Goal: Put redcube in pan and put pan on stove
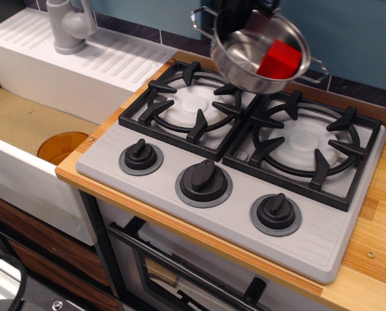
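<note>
Observation.image: claw (239, 14) holds pan (244, 55) tilted above stove (244, 214).

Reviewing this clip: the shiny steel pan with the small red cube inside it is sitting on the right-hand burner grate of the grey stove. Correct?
Not quite. The observation.image view shows the shiny round steel pan held in the air over the back of the light-grey stove, between its two black grates, not resting on either. The small red cube is indeed inside it.
</note>
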`<state>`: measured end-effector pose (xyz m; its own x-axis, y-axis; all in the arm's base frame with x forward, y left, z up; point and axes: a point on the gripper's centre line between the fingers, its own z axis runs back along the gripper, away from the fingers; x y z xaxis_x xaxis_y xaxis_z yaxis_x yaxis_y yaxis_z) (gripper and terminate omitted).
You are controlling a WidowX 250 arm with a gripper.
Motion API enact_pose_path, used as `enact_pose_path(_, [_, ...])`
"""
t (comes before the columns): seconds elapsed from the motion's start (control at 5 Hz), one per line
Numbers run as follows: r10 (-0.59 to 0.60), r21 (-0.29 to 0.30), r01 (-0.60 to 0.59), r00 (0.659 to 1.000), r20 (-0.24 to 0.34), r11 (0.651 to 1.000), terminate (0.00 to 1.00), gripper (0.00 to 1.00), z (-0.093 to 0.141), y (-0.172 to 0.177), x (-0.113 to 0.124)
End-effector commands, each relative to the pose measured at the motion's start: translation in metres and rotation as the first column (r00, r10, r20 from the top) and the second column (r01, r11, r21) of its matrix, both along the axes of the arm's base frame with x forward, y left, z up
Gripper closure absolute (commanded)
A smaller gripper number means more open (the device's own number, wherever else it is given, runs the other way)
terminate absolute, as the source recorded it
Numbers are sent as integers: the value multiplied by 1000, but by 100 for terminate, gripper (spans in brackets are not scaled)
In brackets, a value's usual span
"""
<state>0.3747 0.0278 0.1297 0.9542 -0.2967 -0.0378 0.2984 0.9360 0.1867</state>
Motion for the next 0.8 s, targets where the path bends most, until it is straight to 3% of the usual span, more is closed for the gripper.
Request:
enact_pose_path(0.0, [-33, 6, 32, 994, 101, 999, 0, 100, 8, 26, 19])
enact_pose_path(0.6, [-39, -11, 41, 991, 128, 999, 0, 100, -28, 56, 20])
